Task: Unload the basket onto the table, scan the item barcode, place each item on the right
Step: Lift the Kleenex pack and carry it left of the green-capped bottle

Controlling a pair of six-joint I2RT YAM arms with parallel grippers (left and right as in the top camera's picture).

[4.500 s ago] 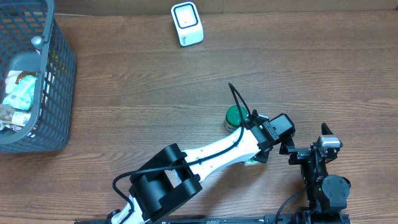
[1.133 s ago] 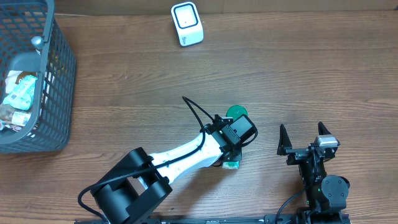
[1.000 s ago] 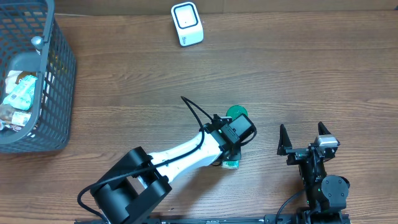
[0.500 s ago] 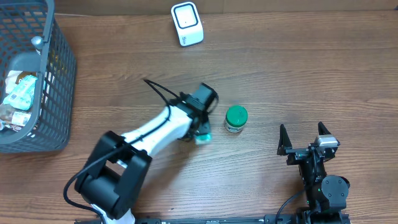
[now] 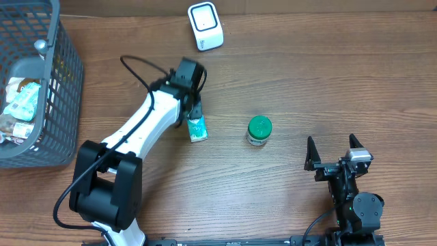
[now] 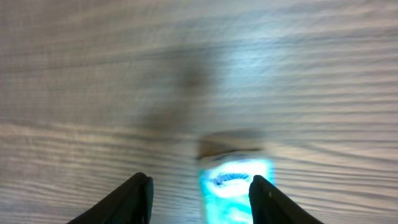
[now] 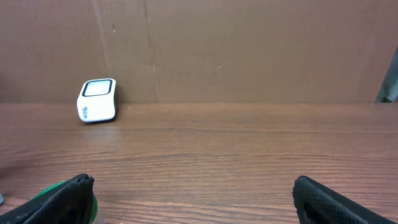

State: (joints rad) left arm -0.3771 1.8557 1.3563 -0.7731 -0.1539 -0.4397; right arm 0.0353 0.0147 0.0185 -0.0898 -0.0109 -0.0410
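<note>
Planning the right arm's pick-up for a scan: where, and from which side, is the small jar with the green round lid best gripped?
Probably across the round lid, coming straight down from above. The small jar with the green round lid stands upright on the wooden table, lid facing up, with free space all round it, so any pinch direction across the circle should do. The open right hand is nearest, on its right.

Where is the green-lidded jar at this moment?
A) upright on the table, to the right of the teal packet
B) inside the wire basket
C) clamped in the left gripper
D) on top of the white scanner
A: in the overhead view the green-lidded jar stands free on the table, to the right of the teal packet.
</note>
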